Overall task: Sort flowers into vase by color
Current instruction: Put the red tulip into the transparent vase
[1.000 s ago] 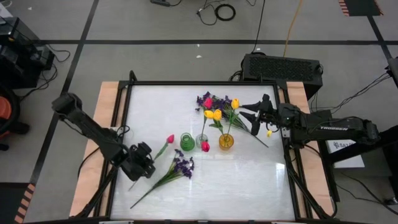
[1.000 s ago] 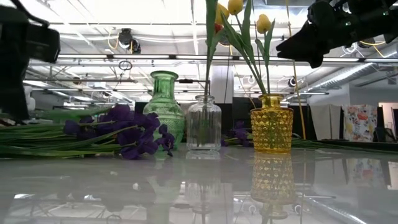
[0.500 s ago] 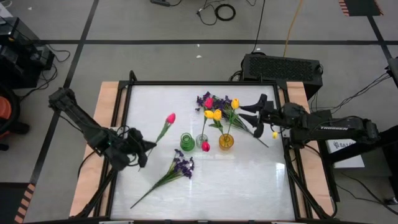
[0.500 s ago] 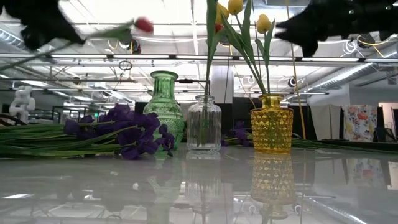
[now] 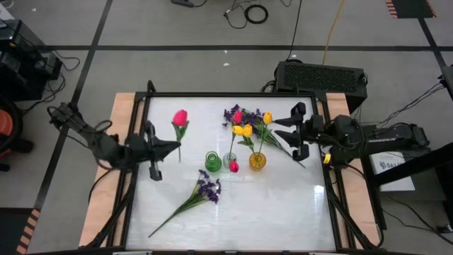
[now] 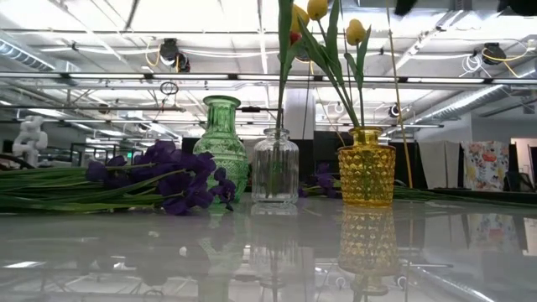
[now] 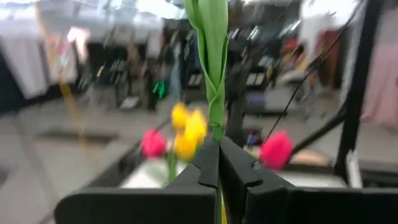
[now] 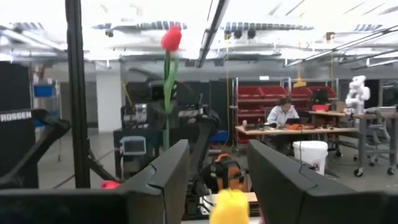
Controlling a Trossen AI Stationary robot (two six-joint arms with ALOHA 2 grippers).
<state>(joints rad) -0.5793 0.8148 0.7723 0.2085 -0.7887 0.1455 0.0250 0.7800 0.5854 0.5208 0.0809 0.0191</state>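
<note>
Yellow tulips (image 5: 243,130) already stood in the yellow vase (image 5: 257,161), while the left end effector (image 5: 167,147) was clenched on a pink tulip (image 5: 180,117), the right end effector (image 5: 290,132) stood released, and the purple sprig (image 5: 207,188) lay unsorted on the bench (image 5: 283,212).

Left arm: reaches in from 9 o'clock, raised above the table's left edge, wrist level, dark two-finger left gripper (image 5: 172,146) pointing toward 3 o'clock, jaws clamped together. Right arm: stretched in from 3 o'clock, raised, dark two-finger right gripper (image 5: 289,130) pointing toward 9 o'clock, jaws parted, nothing between them
</note>
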